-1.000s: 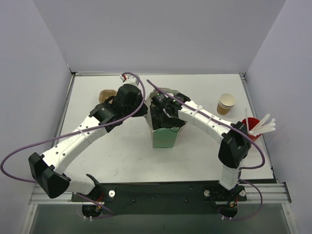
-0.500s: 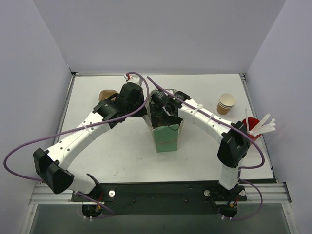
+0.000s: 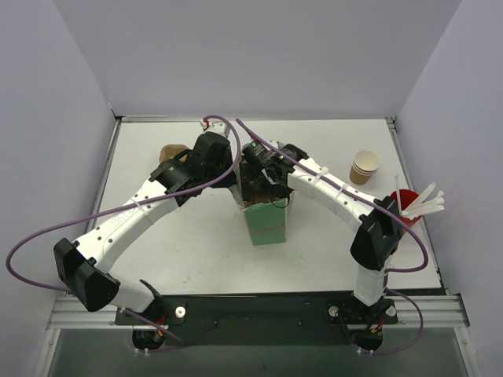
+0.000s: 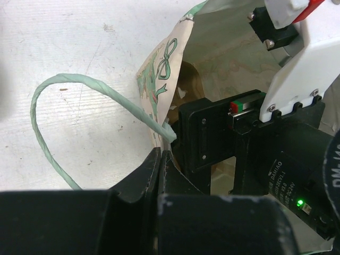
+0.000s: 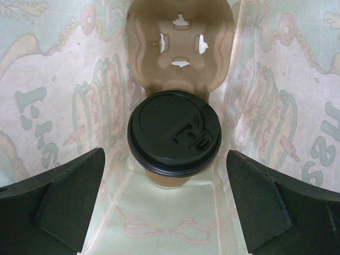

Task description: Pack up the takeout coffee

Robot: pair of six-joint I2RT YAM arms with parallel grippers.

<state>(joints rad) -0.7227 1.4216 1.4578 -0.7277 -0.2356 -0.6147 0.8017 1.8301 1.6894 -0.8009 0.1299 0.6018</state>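
Observation:
The takeout coffee (image 5: 174, 132), a brown paper cup with a black lid, stands upright inside the green printed paper bag (image 3: 267, 224) at mid-table. It sits in the tan pulp cup carrier (image 5: 180, 45). My right gripper (image 5: 164, 155) is inside the bag above the cup, open, with its fingers on either side of the lid and clear of it; it also shows in the top view (image 3: 259, 182). My left gripper (image 4: 159, 162) is shut on the bag's rim (image 4: 159, 79) on the left side, beside the twisted green handle (image 4: 48, 117). The left gripper also shows in the top view (image 3: 228, 182).
A stack of paper cups (image 3: 365, 166) stands at the back right. A red cup holding white utensils (image 3: 405, 203) is at the right edge. A brown object (image 3: 170, 153) lies at the back left, partly hidden by my left arm. Walls close in three sides.
The left arm has shifted toward the back, holding the rim, and the bag now stands narrower and more upright. The right gripper stays in the bag's mouth.

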